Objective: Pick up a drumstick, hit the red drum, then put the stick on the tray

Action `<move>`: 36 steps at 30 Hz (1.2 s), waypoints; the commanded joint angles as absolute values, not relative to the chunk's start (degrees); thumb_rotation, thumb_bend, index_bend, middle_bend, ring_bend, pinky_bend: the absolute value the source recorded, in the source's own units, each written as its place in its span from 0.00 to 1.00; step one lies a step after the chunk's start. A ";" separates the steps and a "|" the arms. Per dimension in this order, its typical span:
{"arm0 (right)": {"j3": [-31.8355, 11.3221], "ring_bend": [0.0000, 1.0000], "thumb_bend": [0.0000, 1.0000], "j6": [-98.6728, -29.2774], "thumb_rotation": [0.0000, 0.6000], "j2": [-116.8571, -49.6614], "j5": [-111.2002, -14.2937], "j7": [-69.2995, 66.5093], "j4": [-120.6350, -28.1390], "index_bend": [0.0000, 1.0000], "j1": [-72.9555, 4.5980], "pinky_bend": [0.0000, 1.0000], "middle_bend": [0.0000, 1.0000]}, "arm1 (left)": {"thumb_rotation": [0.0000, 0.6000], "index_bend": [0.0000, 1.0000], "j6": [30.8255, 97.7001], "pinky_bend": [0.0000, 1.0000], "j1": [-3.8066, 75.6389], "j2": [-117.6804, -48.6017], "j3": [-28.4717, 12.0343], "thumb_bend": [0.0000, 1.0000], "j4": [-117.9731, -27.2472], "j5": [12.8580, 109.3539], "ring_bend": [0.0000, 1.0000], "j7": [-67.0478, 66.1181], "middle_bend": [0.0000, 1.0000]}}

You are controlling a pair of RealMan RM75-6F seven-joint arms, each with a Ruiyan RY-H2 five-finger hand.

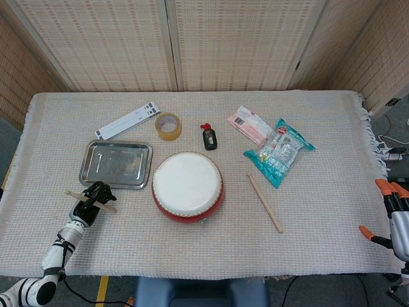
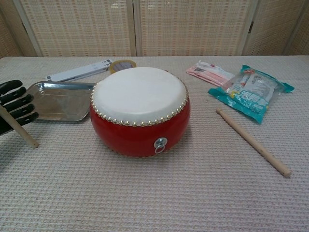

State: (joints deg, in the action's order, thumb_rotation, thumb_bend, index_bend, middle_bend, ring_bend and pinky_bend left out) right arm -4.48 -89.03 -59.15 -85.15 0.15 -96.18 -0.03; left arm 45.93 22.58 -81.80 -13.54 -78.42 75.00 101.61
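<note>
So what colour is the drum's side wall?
Red side wall, with metal studs; clearest in the chest view.
</note>
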 commanded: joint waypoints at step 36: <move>-4.56 0.01 0.09 -89.38 1.00 -58.81 -85.82 -0.64 -96.96 0.02 -0.08 0.17 0.09 | 0.68 0.78 47.35 0.61 23.53 -85.45 -11.89 0.24 -74.59 78.75 0.76 94.93 0.80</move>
